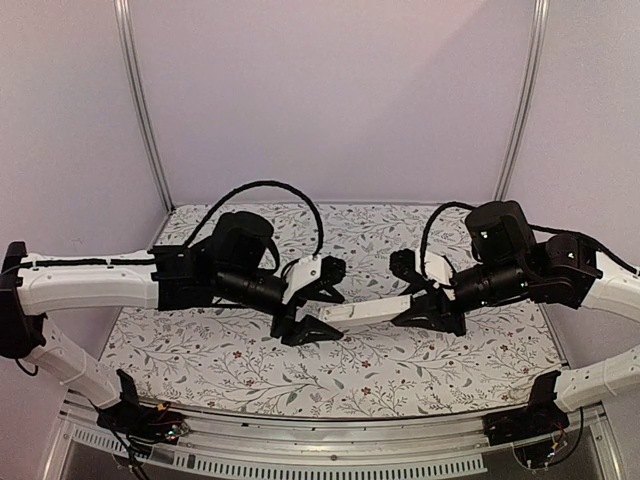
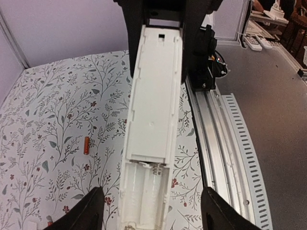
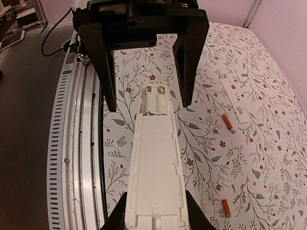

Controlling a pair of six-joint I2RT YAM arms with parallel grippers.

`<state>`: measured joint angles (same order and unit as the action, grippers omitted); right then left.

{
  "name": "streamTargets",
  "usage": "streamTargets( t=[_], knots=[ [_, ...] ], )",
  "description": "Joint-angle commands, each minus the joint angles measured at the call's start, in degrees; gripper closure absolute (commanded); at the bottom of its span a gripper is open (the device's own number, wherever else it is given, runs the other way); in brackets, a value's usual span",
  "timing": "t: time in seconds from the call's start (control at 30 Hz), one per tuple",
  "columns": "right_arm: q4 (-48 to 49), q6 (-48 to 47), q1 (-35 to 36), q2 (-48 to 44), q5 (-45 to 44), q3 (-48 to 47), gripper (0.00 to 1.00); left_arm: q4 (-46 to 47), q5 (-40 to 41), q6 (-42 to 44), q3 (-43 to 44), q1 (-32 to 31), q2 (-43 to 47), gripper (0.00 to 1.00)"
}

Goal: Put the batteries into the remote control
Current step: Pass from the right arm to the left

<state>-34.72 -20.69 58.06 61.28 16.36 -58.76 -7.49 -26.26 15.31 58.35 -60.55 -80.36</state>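
Observation:
The white remote control hangs above the flowered table between both arms, back side up. Its battery compartment is uncovered and empty, with a spring showing. My right gripper is shut on the remote's far end. My left gripper is open, with a finger on each side of the compartment end and not touching it. Two orange-red batteries lie on the table beside the remote. One of them also shows in the left wrist view.
A white battery cover strip lies flat on the table beyond the batteries. The aluminium rail runs along the table's near edge just beside the remote. Purple walls enclose the back and sides.

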Motion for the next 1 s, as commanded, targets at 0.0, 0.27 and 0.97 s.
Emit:
streamTargets(
  t=[0.0, 0.27, 0.97],
  knots=[
    [0.00, -0.32, -0.12, -0.43, 1.58, -1.60, 1.00, -3.54, 0.66, 3.05, 1.58, -1.66, -1.06, 0.35],
    [0.29, -0.20, -0.07, -0.60, 2.10, -1.28, 0.99, -2.27, 1.63, 3.70, 1.33, -2.19, -1.26, 0.61],
    [14.06, 31.04, -10.82, -0.93, -13.03, -2.05, 0.01, 22.70, 30.92, -16.41, -8.16, -1.85, 1.52, 1.00]
  ],
)
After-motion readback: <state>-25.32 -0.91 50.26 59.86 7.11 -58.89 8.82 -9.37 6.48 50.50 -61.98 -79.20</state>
